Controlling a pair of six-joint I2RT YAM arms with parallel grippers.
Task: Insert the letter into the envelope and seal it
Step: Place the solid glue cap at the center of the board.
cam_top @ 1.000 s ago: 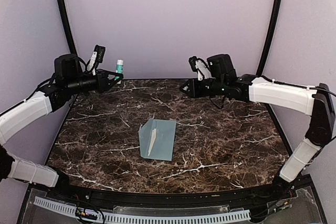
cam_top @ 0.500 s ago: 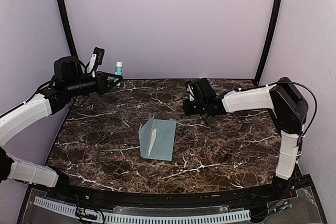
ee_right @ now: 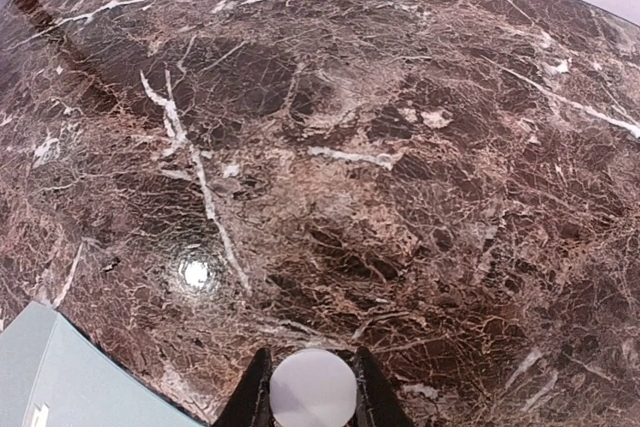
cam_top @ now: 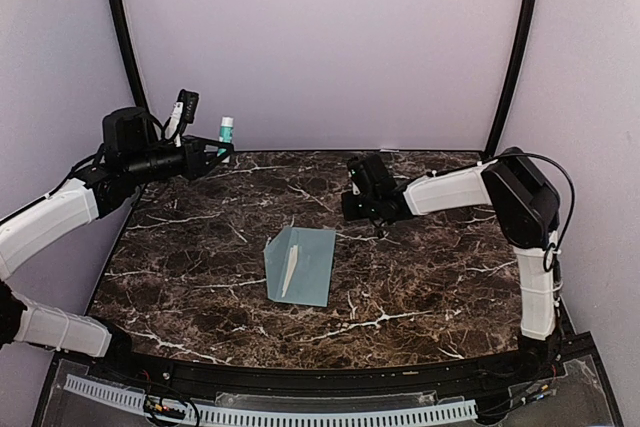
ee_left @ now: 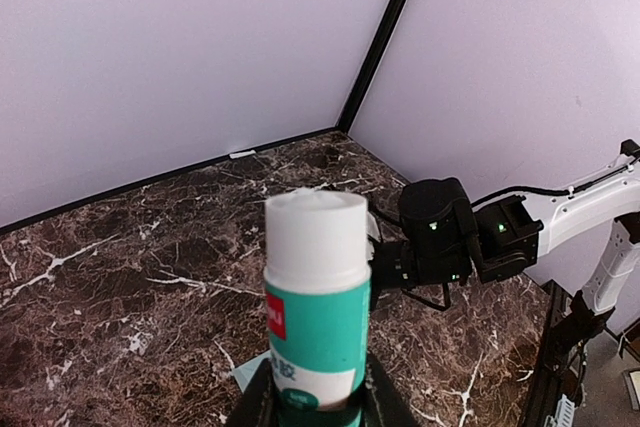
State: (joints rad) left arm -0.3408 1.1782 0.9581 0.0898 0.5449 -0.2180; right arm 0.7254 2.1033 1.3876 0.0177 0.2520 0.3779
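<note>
Envelope [cam_top: 305,267] lies flat mid marble table [cam_top: 450,277], long side roughly near-far, just near-left of right gripper [cam_top: 347,209], which pinches a small white round piece [ee_right: 313,389]; left gripper [ee_left: 312,402], farther off, clamps glue stick [ee_left: 315,297].

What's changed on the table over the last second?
The right arm folded in, carrying the right fingers, shut on a small white round piece, down and nearer the envelope. The left fingers kept holding the glue stick; the envelope stayed put.
</note>
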